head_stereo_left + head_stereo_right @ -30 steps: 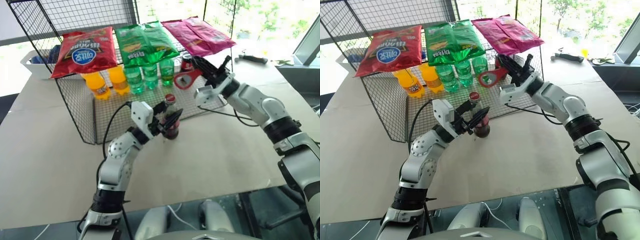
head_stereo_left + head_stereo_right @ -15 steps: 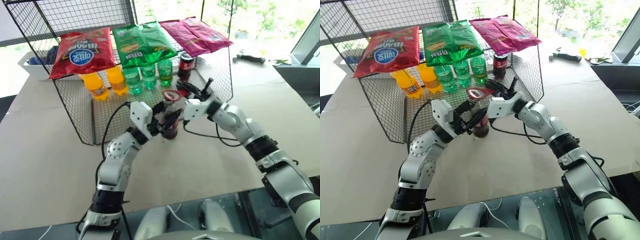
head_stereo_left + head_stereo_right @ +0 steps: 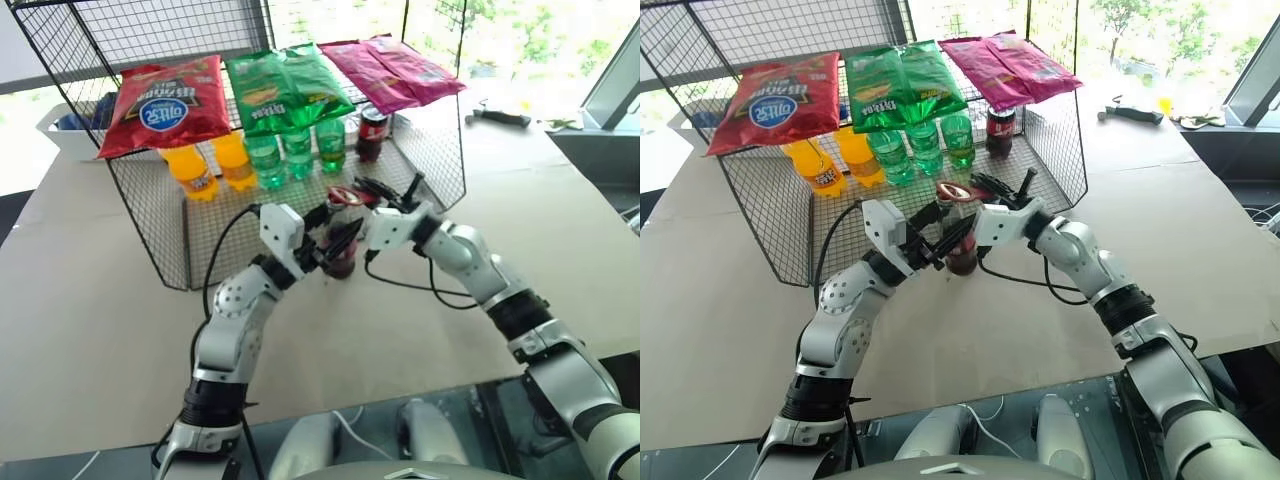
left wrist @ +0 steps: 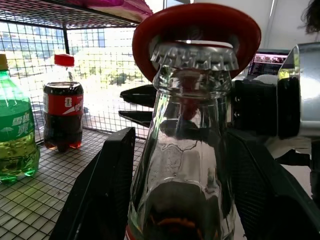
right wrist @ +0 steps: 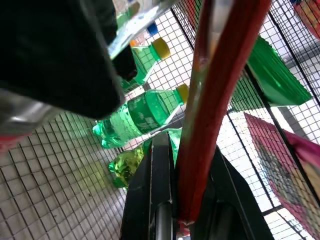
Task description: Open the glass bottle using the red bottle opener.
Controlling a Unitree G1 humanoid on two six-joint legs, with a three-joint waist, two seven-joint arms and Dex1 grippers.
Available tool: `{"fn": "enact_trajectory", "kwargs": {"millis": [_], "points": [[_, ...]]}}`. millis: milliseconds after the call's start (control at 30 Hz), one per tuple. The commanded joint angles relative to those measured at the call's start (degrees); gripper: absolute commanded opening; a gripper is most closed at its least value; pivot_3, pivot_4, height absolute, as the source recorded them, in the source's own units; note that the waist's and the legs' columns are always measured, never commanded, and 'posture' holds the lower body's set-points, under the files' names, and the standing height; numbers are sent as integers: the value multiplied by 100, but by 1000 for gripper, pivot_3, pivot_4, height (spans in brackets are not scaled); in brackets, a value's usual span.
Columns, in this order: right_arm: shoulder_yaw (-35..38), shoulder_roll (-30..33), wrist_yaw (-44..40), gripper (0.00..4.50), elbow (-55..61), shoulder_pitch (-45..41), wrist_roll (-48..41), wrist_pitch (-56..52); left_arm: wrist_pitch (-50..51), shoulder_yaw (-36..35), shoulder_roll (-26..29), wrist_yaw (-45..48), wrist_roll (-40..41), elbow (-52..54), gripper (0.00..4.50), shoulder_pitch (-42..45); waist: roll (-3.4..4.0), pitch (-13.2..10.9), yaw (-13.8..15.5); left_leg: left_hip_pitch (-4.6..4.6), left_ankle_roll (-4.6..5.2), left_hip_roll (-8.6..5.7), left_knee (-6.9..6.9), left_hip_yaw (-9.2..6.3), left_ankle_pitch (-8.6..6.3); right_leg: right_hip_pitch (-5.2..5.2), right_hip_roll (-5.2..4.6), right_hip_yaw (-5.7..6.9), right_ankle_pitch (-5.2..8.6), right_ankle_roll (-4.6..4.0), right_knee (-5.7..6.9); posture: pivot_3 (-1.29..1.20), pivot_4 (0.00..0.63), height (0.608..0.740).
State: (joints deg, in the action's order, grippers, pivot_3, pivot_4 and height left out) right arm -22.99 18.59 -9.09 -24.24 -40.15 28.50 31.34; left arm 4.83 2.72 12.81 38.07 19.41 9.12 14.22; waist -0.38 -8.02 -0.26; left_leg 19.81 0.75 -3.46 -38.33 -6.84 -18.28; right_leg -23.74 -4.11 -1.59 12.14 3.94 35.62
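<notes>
Left gripper point(image 3: 335, 240): jaws clamped on the upright glass bottle point(image 4: 187, 150).
Right gripper point(image 3: 372, 200): jaws clamped on the red bottle opener point(image 5: 220, 95), loop at 9 o'clock, over the cap.

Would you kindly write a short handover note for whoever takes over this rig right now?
Left gripper: jaws closed around the glass bottle, holding it upright on the table in front of the wire rack.
Right gripper: shut on the red bottle opener, whose loop head sits at the cap.
Done: bottle held, opener placed.
Left: lever the cap off; it is on.
</notes>
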Motion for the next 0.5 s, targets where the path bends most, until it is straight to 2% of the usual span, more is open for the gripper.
{"fn": "enact_trajectory", "kwargs": {"millis": [33,333,500], "points": [[-307,-23,-246,0,222,159,221,142,197,338,-60,100,-49,-235,2135,-113,2,1,1,0,0,0,0,1,0,0,-1,0,0,0,0,0,150,740],[-282,321,589,0,530,-442,1573,75,206,330,-55,130,-43,-251,2135,-96,8,8,6,-4,0,-3,-2,3,0,3,0,-1,0,0,3,0,150,740],[72,442,918,0,968,-991,1782,-46,188,345,-67,132,-40,-281,2135,-91,10,4,25,2,0,-3,-1,2,0,-2,-1,-1,0,0,2,0,150,740]]}}
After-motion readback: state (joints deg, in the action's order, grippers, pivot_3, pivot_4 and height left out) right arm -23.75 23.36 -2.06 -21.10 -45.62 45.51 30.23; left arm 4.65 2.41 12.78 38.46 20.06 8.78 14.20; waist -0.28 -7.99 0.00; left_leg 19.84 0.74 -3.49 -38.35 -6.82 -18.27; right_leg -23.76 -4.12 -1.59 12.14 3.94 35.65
